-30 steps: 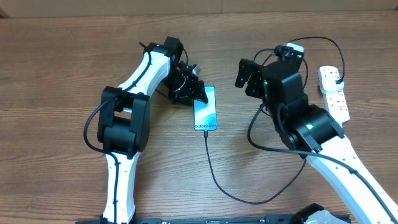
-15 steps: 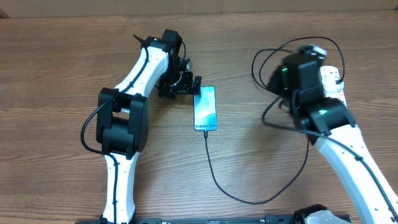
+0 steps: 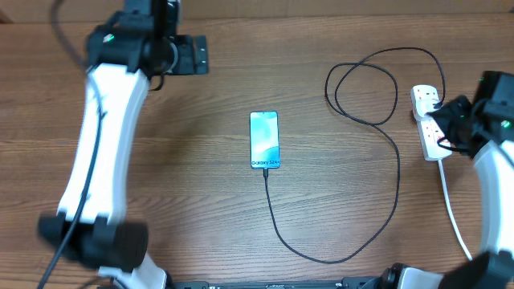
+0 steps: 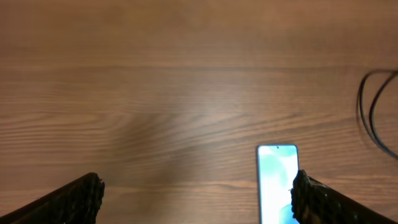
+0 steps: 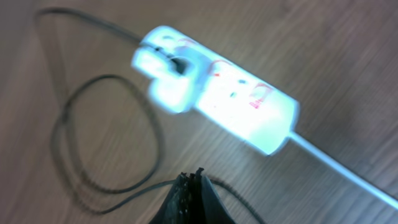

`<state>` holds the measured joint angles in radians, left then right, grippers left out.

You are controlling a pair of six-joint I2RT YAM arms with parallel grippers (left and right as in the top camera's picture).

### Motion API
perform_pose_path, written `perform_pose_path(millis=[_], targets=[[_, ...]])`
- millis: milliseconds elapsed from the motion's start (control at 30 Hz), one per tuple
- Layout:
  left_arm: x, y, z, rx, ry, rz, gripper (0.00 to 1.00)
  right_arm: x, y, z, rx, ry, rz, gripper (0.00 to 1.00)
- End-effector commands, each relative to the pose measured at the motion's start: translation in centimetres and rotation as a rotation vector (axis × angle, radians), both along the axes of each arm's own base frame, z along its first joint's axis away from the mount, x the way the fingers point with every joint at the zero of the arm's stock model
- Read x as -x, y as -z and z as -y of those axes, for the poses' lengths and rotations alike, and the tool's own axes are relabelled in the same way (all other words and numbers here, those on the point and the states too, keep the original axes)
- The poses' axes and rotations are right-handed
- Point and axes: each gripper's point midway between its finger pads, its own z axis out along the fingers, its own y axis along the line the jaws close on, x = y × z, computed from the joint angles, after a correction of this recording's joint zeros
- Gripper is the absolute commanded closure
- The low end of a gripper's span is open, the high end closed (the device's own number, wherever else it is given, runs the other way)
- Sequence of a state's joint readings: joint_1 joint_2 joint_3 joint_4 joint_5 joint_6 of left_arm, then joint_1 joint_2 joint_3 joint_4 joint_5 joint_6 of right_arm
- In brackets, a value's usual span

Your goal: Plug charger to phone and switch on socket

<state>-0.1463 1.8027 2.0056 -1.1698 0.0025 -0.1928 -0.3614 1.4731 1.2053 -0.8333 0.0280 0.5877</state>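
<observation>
The phone point(image 3: 264, 140) lies flat mid-table with its light-blue screen up, and also shows low in the left wrist view as the phone point(image 4: 277, 183). The charger point(image 3: 398, 172), a thin black cable, runs from the phone's near end, loops right and back, and ends at a white plug block point(image 5: 169, 79) seated in the socket point(image 3: 438, 148). The socket point(image 5: 245, 102) is a white strip with red switches. My right gripper point(image 3: 446, 120) hovers over it; the right gripper point(image 5: 196, 180) is shut with nothing held. My left gripper point(image 3: 195, 54) is far back left; the left gripper point(image 4: 196, 199) is open and empty.
The socket's thick white cord point(image 3: 454, 217) runs toward the front right edge. Cable loops point(image 5: 106, 143) lie beside the strip under my right gripper. The left arm point(image 3: 100, 152) spans the table's left side.
My left arm pulled away from the phone to the far back left and its jaws opened wide. My right arm swung right over the socket and its gripper shut.
</observation>
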Motion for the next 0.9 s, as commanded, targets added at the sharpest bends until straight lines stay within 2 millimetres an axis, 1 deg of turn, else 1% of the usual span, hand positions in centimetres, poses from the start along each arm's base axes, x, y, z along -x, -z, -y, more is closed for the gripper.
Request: perform_pose_path(millis=[0,67,167,267,333,367,400,633,767,867], targets=[[3.7,-5.5,-3.6,-0.121,-0.126,0.108,0.0,-1.0,1.2,2.6,-0.07,0.041,-0.042,0.96],[5.8,-6.9,-4.9,-0.151,-0.181,0.129,0.01,-1.2,2.3,3.7,-0.089,0.062,-0.088,0.96],[8.6,-8.2,-6.9,-0.195,-0.266,0.157,0.0,-2.0,3.9,5.1,-0.117,0.082,-0.145,0.96],[11.3,-8.6,-8.6,-0.233,-0.345,0.183,0.0,-3.1,5.4,6.0,-0.136,0.089,-0.182,0.96],[13.1,-8.6,-9.7,-0.244,-0.413,0.202,0.01,-3.9,6.1,6.1,-0.153,0.084,-0.191,0.96],[14.6,-8.5,-10.7,-0.248,-0.482,0.225,0.0,-4.7,6.7,6.2,-0.173,0.076,-0.184,0.96],[15.5,-8.5,-11.3,-0.249,-0.52,0.242,0.01,-5.1,7.2,6.3,-0.178,0.075,-0.182,0.96],[20.3,-9.3,-13.8,-0.232,-0.69,0.371,0.01,-6.6,9.7,6.5,-0.216,0.07,-0.19,0.96],[23.0,-10.1,-14.9,-0.217,-0.765,0.433,0.01,-6.9,10.8,6.5,-0.226,0.068,-0.198,0.96],[24.2,-10.6,-15.3,-0.208,-0.785,0.461,0.0,-7.1,11.1,6.7,-0.221,0.068,-0.192,0.96]])
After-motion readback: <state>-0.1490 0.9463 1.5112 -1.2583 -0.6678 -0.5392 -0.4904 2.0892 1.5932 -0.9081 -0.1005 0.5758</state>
